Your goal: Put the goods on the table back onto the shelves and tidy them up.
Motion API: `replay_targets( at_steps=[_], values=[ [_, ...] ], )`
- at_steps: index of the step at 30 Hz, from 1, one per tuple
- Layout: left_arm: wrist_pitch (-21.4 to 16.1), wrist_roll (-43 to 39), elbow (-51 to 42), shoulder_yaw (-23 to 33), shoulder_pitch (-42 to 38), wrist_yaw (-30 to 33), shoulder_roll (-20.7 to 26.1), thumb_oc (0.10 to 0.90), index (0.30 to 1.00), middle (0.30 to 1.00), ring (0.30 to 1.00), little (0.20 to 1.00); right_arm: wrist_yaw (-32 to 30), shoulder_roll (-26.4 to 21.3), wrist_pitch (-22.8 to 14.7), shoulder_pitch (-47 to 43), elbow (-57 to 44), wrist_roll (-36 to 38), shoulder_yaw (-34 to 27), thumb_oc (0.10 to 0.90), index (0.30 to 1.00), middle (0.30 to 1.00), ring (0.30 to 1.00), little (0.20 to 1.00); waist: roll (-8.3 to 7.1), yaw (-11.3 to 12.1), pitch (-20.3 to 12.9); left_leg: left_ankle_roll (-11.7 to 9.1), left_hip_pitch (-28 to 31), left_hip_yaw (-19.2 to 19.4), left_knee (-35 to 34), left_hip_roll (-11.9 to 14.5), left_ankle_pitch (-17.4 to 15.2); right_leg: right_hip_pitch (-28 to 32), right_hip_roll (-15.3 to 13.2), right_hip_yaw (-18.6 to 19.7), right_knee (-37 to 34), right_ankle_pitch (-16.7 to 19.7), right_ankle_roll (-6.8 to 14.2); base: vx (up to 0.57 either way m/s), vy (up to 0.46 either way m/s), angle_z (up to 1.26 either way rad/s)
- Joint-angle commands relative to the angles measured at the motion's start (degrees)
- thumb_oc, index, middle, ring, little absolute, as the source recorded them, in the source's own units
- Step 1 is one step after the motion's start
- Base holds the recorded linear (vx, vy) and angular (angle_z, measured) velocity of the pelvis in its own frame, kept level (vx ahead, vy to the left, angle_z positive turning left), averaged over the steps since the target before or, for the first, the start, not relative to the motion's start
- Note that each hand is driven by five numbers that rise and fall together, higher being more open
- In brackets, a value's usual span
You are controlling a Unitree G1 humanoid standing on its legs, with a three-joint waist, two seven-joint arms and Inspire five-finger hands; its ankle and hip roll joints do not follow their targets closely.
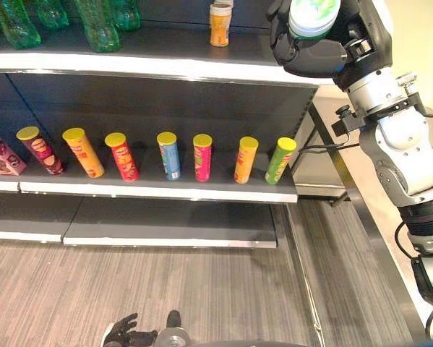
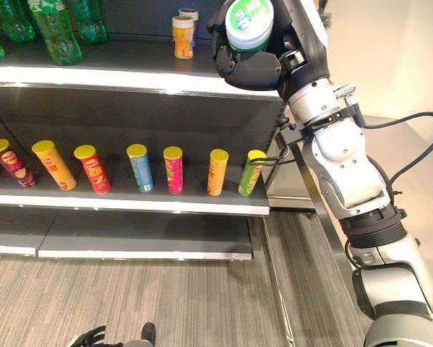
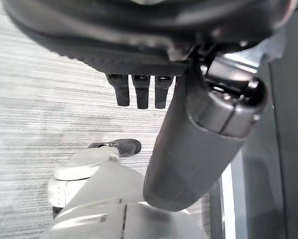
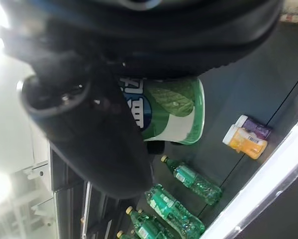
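Above the top shelf (image 2: 129, 76), the right robot hand (image 2: 256, 61) gripped a green-and-white tub (image 2: 249, 22); careless placement risked toppling the orange can (image 2: 182, 36).

Grey wood-grain floor (image 1: 165, 296) lies beside a steel table (image 2: 418, 155).

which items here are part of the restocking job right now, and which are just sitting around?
In the job:
- green-and-white tub, gripped in the right hand, raised at the top shelf

Just sitting:
- green bottles on the top shelf
- orange container on the top shelf
- row of chip cans on the middle shelf
- left hand, low, idle
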Motion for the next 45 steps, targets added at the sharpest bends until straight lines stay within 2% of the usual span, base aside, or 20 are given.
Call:
replay_targets(
  at_steps=[1, 4, 10, 16, 20, 21, 26, 45],
  values=[
    [-1.6, -0.1, 1.4, -2.3, -4.8, 0.2, 2.7, 0.8, 0.9, 0.9, 0.9, 0.9, -3.0, -1.2, -3.4, -10.5, 3.7, -1.5, -1.5, 0.4, 0.3, 0.3, 0.3, 0.3, -2.08, 2.4, -3.3, 0.4, 3.4, -0.5, 0.3, -2.9, -9.8, -2.1, -0.9, -2.1, 0.8, -2.1, 0.1, 0.05, -0.05, 0.47],
    [-1.6, -0.1, 1.1, -3.0, -5.1, 0.2, 2.8, 0.8, 0.9, 0.9, 0.9, 0.9, -3.5, 0.1, -3.2, -11.5, 5.7, -1.1, -1.2, 0.4, 0.3, 0.3, 0.3, 0.3, -2.05, 2.7, -3.3, 0.2, 3.0, -1.6, 0.3, -3.1, -9.6, -1.6, -0.9, -3.8, 0.9, -2.5, -0.1, 0.05, -0.036, 0.48],
    [-1.6, -1.4, 1.0, -4.6, -5.7, 0.4, 3.7, 0.8, 0.9, 0.9, 0.9, 0.9, -5.5, 3.5, -3.1, -16.7, 17.9, 2.2, -1.0, 0.4, 0.3, 0.3, 0.3, 0.3, -2.17, 5.1, -2.8, -0.2, 2.4, -4.2, 0.3, -3.4, -9.1, -0.1, -1.2, -8.1, 1.9, -3.4, -0.5, 0.06, -0.032, 0.36],
    [-1.5, -2.7, 2.5, -4.9, -5.1, 0.5, 3.6, 0.8, 0.9, 0.9, 0.9, 0.9, -6.8, 3.9, -4.0, -21.4, 27.7, 6.9, -2.2, 0.4, 0.3, 0.3, 0.3, 0.3, -2.6, 6.9, -2.8, -0.5, 1.3, -5.8, 0.3, -3.8, -8.8, 0.6, -1.5, -11.4, 2.2, -3.7, -0.5, 0.04, -0.018, 0.29],
    [-1.4, -3.2, 3.3, -4.7, -4.5, 0.3, 3.5, 0.8, 0.9, 0.9, 0.9, 0.9, -6.6, 4.2, -4.3, -22.9, 30.3, 8.2, -2.2, 0.4, 0.3, 0.3, 0.3, 0.3, -2.81, 7.8, -2.8, -0.6, 1.1, -5.9, 0.3, -4.0, -8.8, 1.1, -1.4, -12.4, 1.9, -3.8, -0.5, 0.06, -0.025, 0.25],
    [-1.4, -3.6, 3.4, -4.4, -4.3, 0.4, 3.6, 0.8, 0.9, 0.9, 0.9, 0.9, -6.8, 4.1, -4.2, -23.5, 31.9, 8.7, -2.0, 0.4, 0.3, 0.3, 0.3, 0.3, -3.18, 8.1, -2.9, -1.3, 1.6, -6.0, 0.3, -3.4, -10.0, 1.7, -0.8, -11.7, 1.6, -5.0, -0.3, 0.11, -0.066, 0.09],
    [-1.4, -4.0, 3.4, -4.1, -4.3, 0.4, 4.0, 0.8, 0.9, 0.9, 0.9, 0.9, -6.6, 3.9, -3.7, -24.1, 34.6, 8.8, -1.2, 0.4, 0.3, 0.3, 0.3, 0.3, -3.82, 8.6, -2.4, -1.5, 0.8, -6.0, 0.3, -3.3, -9.7, 1.3, -0.7, -12.4, 1.5, -4.9, -0.2, 0.04, -0.021, 0.07],
    [-1.8, -4.9, 1.6, -4.3, -3.9, 0.1, 4.8, 0.8, 0.9, 0.9, 0.9, 0.9, -5.4, 5.8, -2.3, -23.4, 40.6, 10.6, -0.5, 0.4, 0.3, 0.3, 0.3, 0.3, -4.48, 9.1, -1.1, -1.3, 0.3, -5.4, 0.3, -3.4, -10.0, 0.6, -0.7, -12.3, 1.3, -4.6, -0.2, 0.0, 0.0, 0.0]
  ],
)
